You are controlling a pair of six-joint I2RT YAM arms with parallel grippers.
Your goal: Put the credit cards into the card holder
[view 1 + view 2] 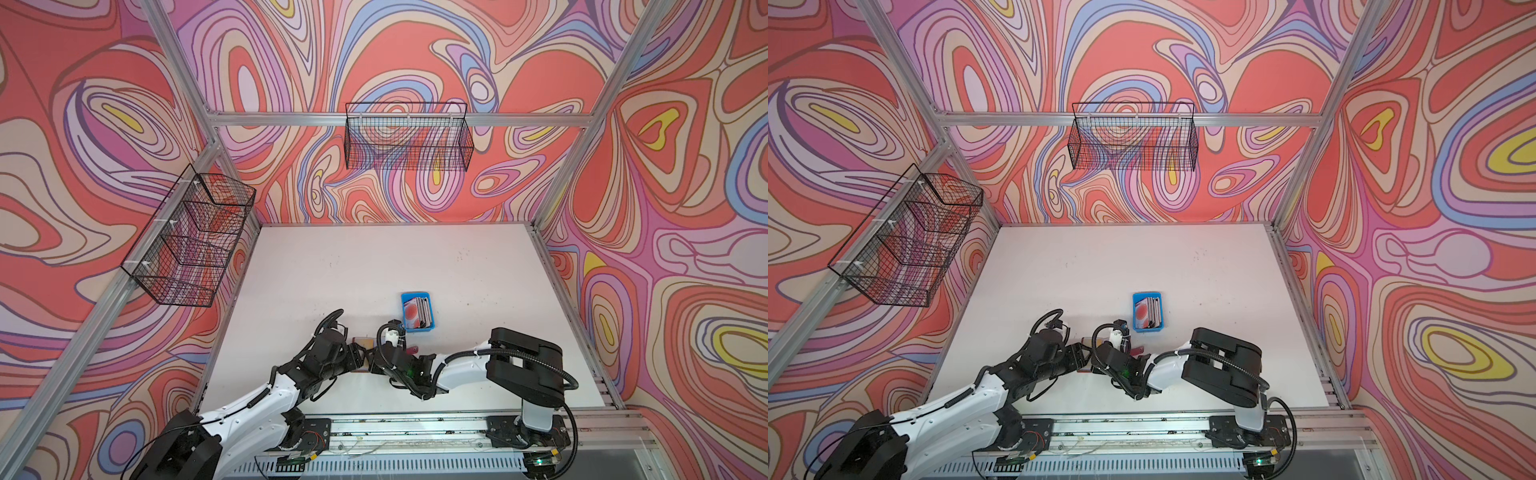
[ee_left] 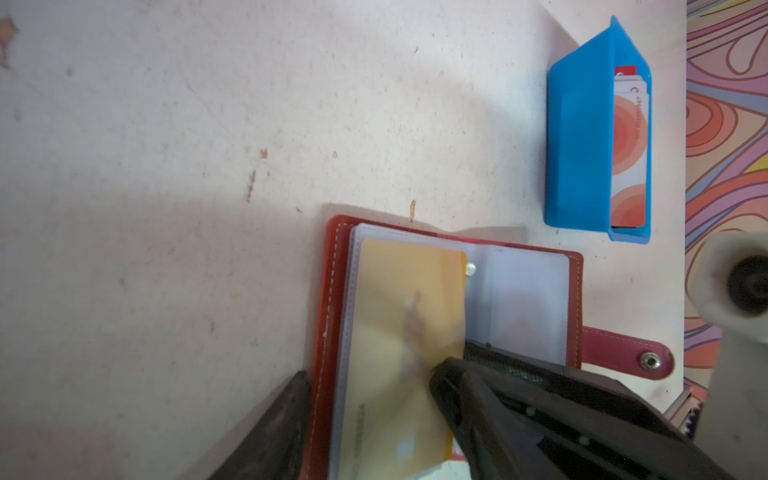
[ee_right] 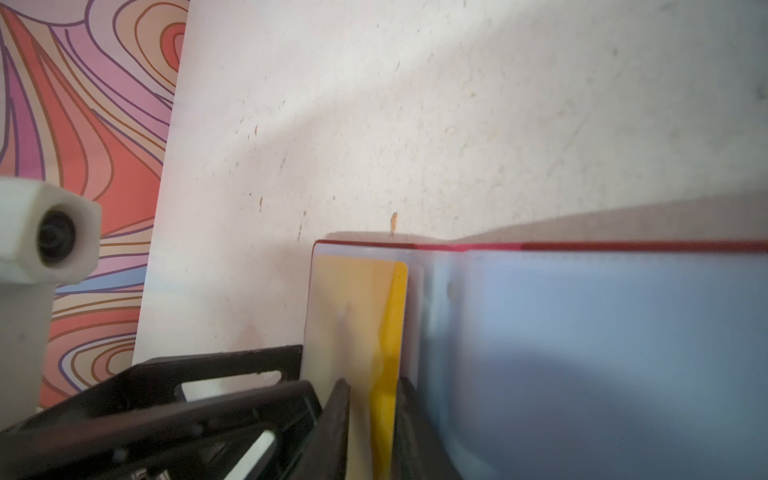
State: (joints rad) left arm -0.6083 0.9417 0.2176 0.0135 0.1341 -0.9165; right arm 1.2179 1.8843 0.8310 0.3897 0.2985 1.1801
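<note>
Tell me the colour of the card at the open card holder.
Yellow: the card shows best in the right wrist view.

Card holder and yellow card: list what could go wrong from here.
1. The yellow card is only part-way into its clear sleeve; a bright strip is uncovered beside the spine. A skewed push by the right gripper, whose jaws flank it, could buckle the sleeve or jam the card.
2. The left gripper crowds the same page of the card holder; the two may collide or drag the holder.
</note>
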